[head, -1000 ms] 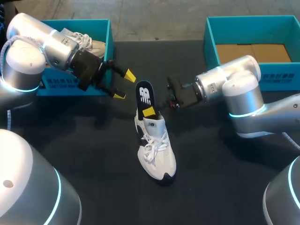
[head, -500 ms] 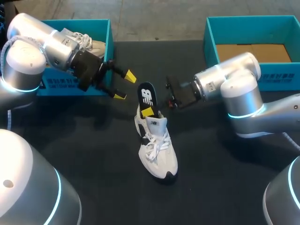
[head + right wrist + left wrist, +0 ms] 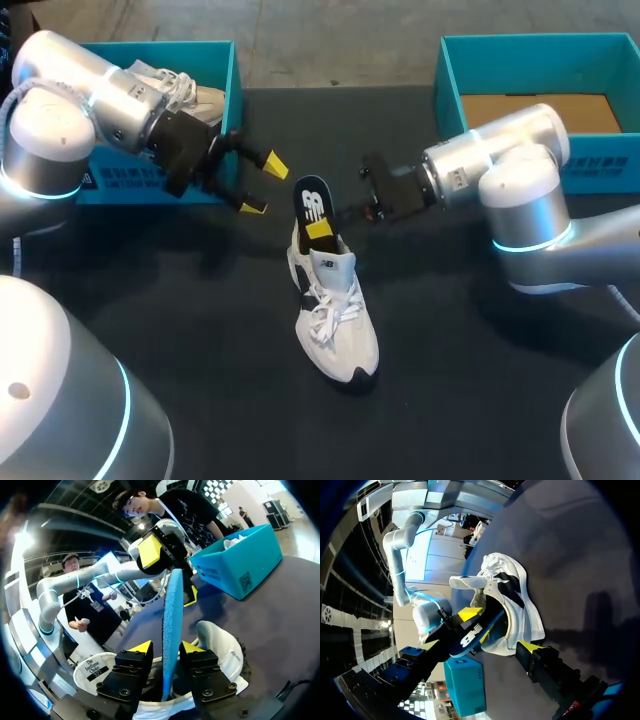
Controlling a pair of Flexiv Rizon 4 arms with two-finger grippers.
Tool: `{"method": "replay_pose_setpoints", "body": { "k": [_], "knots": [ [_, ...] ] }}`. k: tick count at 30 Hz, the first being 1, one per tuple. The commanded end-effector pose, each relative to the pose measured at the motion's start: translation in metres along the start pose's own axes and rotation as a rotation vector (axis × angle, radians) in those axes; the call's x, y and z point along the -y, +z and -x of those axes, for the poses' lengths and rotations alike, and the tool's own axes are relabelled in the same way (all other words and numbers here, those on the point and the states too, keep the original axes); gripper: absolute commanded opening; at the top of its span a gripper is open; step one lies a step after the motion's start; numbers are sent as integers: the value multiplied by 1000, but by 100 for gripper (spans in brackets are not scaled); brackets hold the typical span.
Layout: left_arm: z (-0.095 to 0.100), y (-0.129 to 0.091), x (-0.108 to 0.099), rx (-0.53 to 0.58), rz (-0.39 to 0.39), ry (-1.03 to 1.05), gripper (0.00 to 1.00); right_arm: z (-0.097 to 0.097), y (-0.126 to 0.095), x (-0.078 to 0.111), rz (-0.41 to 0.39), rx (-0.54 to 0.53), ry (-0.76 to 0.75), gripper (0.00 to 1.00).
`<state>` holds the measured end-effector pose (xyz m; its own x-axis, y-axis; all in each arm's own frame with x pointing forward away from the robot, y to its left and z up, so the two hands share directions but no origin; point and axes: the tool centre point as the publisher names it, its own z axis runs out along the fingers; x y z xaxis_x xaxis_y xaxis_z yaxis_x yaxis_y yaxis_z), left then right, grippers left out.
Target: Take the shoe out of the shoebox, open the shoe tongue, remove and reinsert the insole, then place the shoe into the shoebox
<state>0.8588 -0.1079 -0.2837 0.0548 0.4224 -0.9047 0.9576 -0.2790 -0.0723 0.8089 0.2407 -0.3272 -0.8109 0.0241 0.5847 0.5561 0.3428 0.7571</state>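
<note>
A white shoe [image 3: 335,320] lies on the black table mid-scene, laces up, heel toward the back. A black insole [image 3: 311,203] with a blue underside stands upright out of its heel opening. My right gripper [image 3: 322,226] is at the insole's lower part. In the right wrist view the insole's edge [image 3: 171,625] runs between the fingers of that gripper [image 3: 167,649], with a slim gap showing at one yellow fingertip [image 3: 141,647], so it is open. My left gripper [image 3: 262,185] hangs open just left of the insole, holding nothing. In its own view the shoe [image 3: 515,595] and insole [image 3: 472,636] lie ahead.
A teal shoebox [image 3: 232,80] at the back left holds another white shoe [image 3: 185,92]. A second teal shoebox [image 3: 452,75] at the back right shows only its brown cardboard floor. Bare black tabletop [image 3: 450,380] surrounds the shoe in front.
My right gripper's fingers have parted from the insole, and that arm's wrist has drawn back a little. The insole stays standing in the shoe. The left arm has barely moved.
</note>
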Motion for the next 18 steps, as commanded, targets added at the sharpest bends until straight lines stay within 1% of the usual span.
{"method": "replay_pose_setpoints", "body": {
  "k": [1,3,5,7,8,9,13,18],
  "knots": [
    [1,0,5,-4,12,1,100,8,-3,-4,-5,0,-1,34],
    [1,0,5,-4,14,-1,100,11,-4,-6,-7,2,-3,32],
    [1,0,6,-5,16,-2,100,14,-3,-8,-10,-1,-7,26],
    [1,0,6,-6,16,-3,100,15,-2,-9,-15,-9,-9,14],
    [1,0,6,-6,17,-4,100,16,-1,-9,-16,-13,-10,2],
    [1,0,6,-6,18,-5,100,16,0,-9,-17,-17,-10,0],
    [1,0,7,-6,20,-6,100,15,3,-5,-15,-36,-4,0],
    [1,0,6,-6,20,-8,100,11,6,4,-8,-71,11,0]
  ]
}}
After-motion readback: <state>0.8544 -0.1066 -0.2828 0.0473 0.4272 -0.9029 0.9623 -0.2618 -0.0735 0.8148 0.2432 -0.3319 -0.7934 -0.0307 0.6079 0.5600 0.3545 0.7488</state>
